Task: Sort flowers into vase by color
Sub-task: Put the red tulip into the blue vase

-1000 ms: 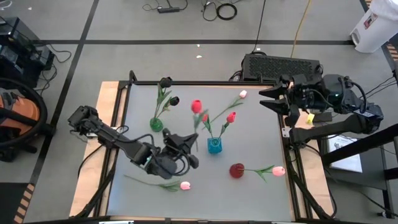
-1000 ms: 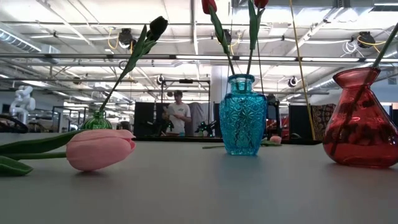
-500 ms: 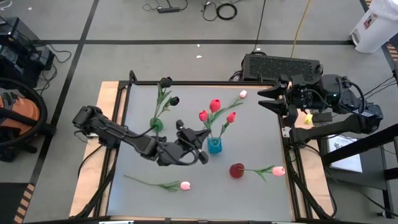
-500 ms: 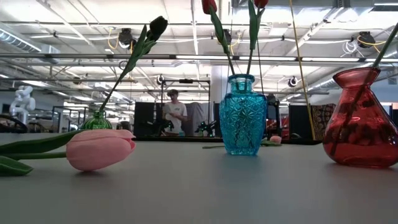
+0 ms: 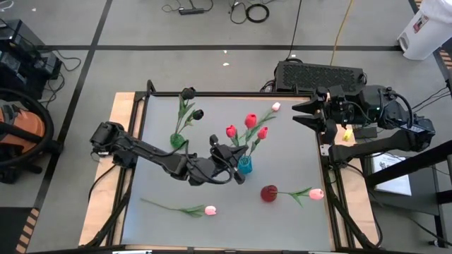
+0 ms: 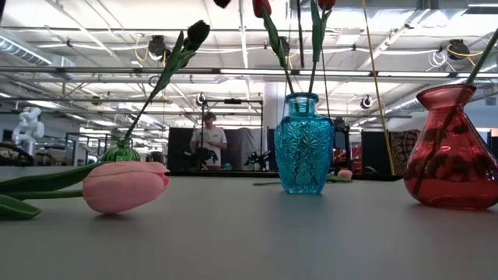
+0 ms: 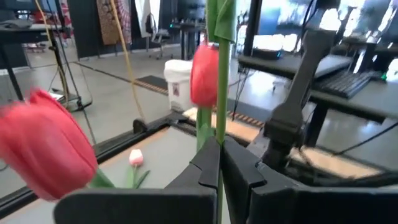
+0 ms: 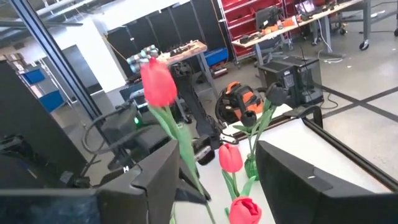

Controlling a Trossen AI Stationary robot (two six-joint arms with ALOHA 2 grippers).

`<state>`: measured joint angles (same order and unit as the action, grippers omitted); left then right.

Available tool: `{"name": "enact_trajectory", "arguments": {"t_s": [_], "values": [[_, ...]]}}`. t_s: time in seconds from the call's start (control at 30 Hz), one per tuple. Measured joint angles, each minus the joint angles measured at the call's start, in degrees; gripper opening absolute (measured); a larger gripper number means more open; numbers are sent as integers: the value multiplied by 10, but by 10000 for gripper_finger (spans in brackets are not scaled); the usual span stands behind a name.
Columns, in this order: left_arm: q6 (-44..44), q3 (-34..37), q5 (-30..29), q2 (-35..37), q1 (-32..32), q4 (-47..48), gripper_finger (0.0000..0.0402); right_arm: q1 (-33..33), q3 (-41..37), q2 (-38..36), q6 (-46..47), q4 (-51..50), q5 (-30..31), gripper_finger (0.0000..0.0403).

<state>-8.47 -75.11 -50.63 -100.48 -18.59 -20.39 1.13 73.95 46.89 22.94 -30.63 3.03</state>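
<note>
Grey table [image 5: 296, 169] carries three vases: blue vase [image 5: 244, 165] at centre, red vase [image 5: 269, 193] just nearer the front edge, green vase [image 5: 177, 140] to the left; two dark arms, left one stretched across the table, right one parked off the right edge.

Left arm has moved a short way closer to the blue vase over the last second; left claw [image 5: 236, 159] now sits just beside the vase mouth; the red tulip [image 5: 251, 121] it carries has travelled with it and now stands above the blue vase, its head among the two red heads already there; left wrist view shows the fingers [image 7: 208, 163] together, clamped on the thin green stem [image 7: 219, 93]. Judgement: transport is done, stem is still above the neck; lowering and release remain.

Right claw [image 5: 305, 113] hangs at the right edge, unchanged across the second; its fingers stand apart in the right wrist view, nothing gripped.

Other flowers unmoved: pink tulip [image 5: 210, 210] lying flat near the front, well apart from any vase; a second pink tulip [image 5: 316, 193] lying beside the red vase, its stem end at or in the mouth, cannot tell which; a pale one [image 5: 275, 107] lying toward the back right; two dark tulips [image 5: 188, 93] in the green vase.

Small change in the low view: a person [image 6: 207, 140] far behind the table has drifted leftward.
</note>
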Motion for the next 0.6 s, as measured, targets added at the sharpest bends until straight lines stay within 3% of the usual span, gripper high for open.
{"name": "enact_trajectory", "arguments": {"t_s": [0.6], "values": [[-2, 0, -8, -49, 13, -13, 8, 0, 0, 0, 4, 0, -1, 203]]}}
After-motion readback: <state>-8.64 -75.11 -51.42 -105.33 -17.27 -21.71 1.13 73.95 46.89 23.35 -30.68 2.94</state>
